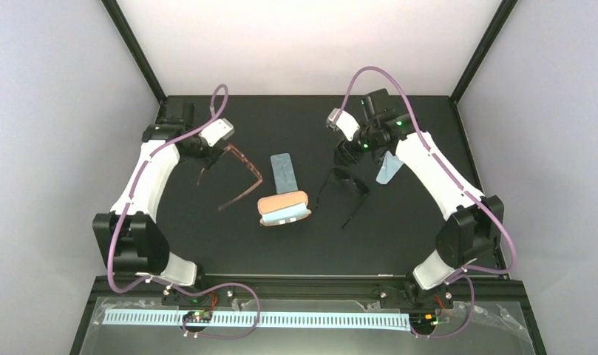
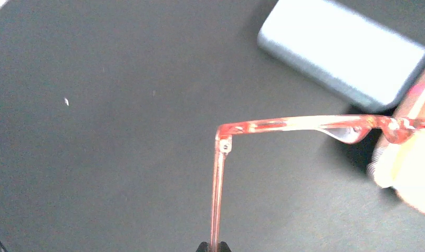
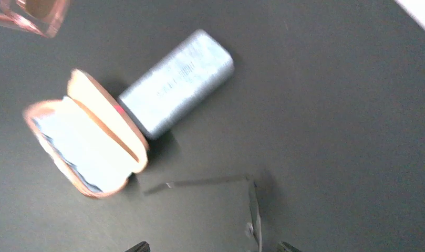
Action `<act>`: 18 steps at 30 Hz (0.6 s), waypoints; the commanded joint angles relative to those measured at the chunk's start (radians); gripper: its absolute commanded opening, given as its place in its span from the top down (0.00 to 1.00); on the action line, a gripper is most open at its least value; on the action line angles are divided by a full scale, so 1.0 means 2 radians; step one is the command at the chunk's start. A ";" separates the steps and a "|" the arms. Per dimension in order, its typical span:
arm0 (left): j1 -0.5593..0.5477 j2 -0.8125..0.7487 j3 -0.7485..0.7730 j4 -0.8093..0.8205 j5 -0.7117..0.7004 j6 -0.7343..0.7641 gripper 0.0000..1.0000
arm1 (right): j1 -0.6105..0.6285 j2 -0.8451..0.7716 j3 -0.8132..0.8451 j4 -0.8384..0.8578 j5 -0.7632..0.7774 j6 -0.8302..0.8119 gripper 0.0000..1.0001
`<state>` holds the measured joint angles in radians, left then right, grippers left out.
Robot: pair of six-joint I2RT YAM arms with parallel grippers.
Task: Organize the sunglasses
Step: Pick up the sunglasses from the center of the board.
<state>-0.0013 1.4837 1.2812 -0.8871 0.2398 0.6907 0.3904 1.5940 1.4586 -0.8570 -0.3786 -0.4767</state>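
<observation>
Reddish-brown sunglasses (image 2: 304,124): we pinch one temple with the left gripper (image 2: 213,245), likely for folding; right gripper (image 3: 213,247) straddles black sunglasses (image 3: 254,207), wide.

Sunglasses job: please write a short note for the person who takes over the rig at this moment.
Left gripper: shut on one arm of the brown sunglasses, which are unfolded, left of the open tan case.
Right gripper: open, fingers either side of the front of the black sunglasses, unfolded, right of that case.
Done: neither pair is in a case.
Left: probably fold and pack both; the grey case looks shut.
</observation>
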 commanded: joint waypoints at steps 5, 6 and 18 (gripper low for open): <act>-0.061 -0.035 0.061 -0.035 0.104 -0.089 0.98 | 0.046 -0.020 0.104 -0.018 -0.144 0.045 0.27; -0.070 -0.035 0.063 -0.027 0.103 -0.097 0.98 | 0.049 -0.019 0.109 -0.015 -0.157 0.053 0.26; -0.130 -0.023 0.086 0.020 0.111 -0.136 0.98 | 0.065 0.059 0.108 0.015 -0.290 0.166 0.19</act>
<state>-0.2340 1.4357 1.4212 -0.8967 0.4377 0.4603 0.5159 1.6489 1.6817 -0.8635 -0.8005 -0.2756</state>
